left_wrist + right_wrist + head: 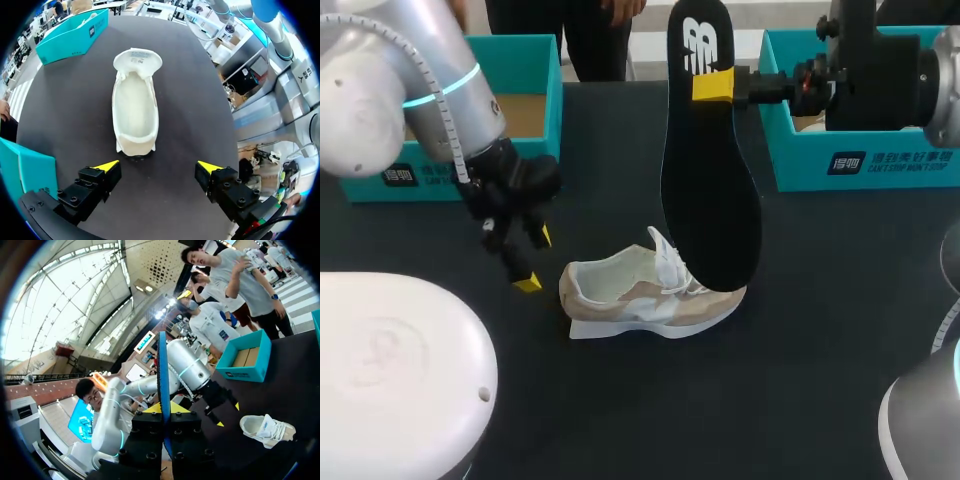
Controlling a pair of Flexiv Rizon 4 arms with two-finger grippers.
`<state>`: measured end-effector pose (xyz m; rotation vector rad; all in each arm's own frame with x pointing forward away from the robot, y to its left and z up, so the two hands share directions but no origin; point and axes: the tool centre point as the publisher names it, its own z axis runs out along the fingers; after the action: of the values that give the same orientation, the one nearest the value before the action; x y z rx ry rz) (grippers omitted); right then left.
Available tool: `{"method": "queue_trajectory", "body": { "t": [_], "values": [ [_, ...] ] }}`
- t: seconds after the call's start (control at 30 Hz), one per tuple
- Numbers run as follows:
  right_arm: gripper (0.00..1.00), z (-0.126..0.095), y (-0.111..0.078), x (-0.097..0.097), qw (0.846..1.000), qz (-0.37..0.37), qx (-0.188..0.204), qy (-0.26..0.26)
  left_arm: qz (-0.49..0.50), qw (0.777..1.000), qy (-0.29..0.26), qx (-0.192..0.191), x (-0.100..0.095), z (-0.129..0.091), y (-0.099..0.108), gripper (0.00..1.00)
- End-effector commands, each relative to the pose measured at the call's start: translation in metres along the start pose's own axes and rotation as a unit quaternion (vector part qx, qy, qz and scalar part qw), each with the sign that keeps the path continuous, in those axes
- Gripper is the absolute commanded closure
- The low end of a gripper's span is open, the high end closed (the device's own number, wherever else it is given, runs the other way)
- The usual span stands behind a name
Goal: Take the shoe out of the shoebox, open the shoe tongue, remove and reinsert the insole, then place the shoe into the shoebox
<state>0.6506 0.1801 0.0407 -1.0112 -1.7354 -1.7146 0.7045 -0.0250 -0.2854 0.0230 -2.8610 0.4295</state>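
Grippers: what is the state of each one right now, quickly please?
Left gripper: jaws open, holding nothing.
Right gripper: closed on the insole.

I find print in four places. A large white logo stands at the heel end of the black insole [710,180]. The right shoebox [910,165] has a dark label with white characters on its teal front wall, and a line of small dark capitals beside the label. The left shoebox [360,187] has a similar dark label on its front wall, partly covered by my left arm [380,90]. In the left wrist view, the shoe [135,110] has a white tag [137,56] inside its raised tongue, with fine grey print too small for me to read.
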Motion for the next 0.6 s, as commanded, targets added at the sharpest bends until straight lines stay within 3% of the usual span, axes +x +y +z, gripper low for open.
{"method": "queue_trajectory", "body": {
  "t": [0.03,0.27,0.6],
  "values": [
    [1.0,0.002,0.0,0.0,1.0,0.001,-0.001,-0.001,0.011,1.0,-0.01,-0.017,-0.002,0.003,-0.012,0.0],
    [1.0,0.002,0.0,0.0,1.0,0.001,-0.001,-0.001,0.005,0.995,-0.03,-0.096,-0.014,0.017,-0.039,0.0],
    [1.0,0.002,0.0,0.0,1.0,0.001,-0.001,-0.001,0.005,0.989,-0.074,-0.13,-0.027,0.027,-0.044,0.0]
  ]
}}
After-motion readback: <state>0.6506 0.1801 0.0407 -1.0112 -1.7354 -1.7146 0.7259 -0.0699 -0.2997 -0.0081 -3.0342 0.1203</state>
